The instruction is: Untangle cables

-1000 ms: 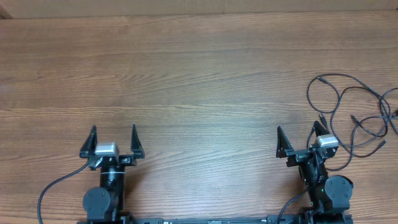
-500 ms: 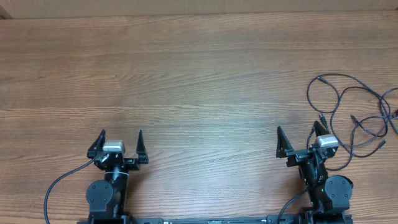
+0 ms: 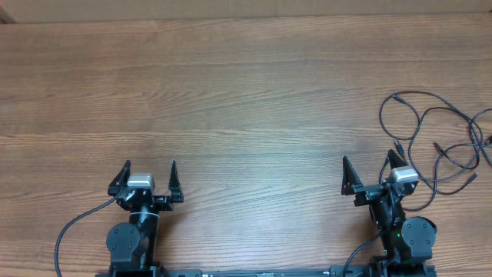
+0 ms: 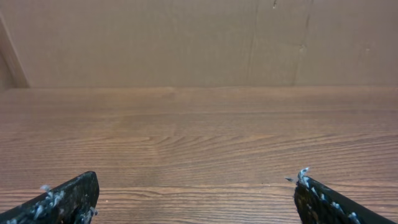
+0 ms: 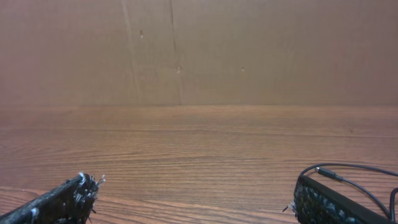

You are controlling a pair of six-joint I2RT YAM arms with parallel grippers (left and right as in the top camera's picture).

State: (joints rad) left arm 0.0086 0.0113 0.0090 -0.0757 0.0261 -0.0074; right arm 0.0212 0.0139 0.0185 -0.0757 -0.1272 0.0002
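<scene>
1. The left tool (image 3: 150, 165) is seen near the front left of the desk (image 3: 246, 92). Its two fingers are spread wide, and nothing is held between them.
2. In the left wrist view, the left tool (image 4: 198, 186) is shown with only bare wood grain between its dark fingertips (image 4: 71, 198). A plain brown board (image 4: 186, 43) is seen standing at the far edge of the desk.
3. The right tool (image 3: 369, 159) is seen near the front right of the desk. It is likewise spread wide and grips nothing.
4. The cables (image 3: 437, 145) are found at the right edge of the desk, beyond and to the right of the right tool. They are laid flat in loose, overlapping loops, and several small plugs are visible at their ends.
5. The nearest loop and one plug are seen just beside the right tool's right-hand finger. Whether they touch it cannot be told from above.
6. In the right wrist view, a stretch of the cables (image 5: 329, 175) is seen rising just behind the right-hand fingertip of the right tool (image 5: 193, 186) and running off to the right. The gap between the fingers is filled only by bare desk.
7. The left tool is placed well apart from the cables, with the wide middle of the desk between them.
8. A thicker black wire (image 3: 77, 223) is seen curving from the left tool towards the front edge.
</scene>
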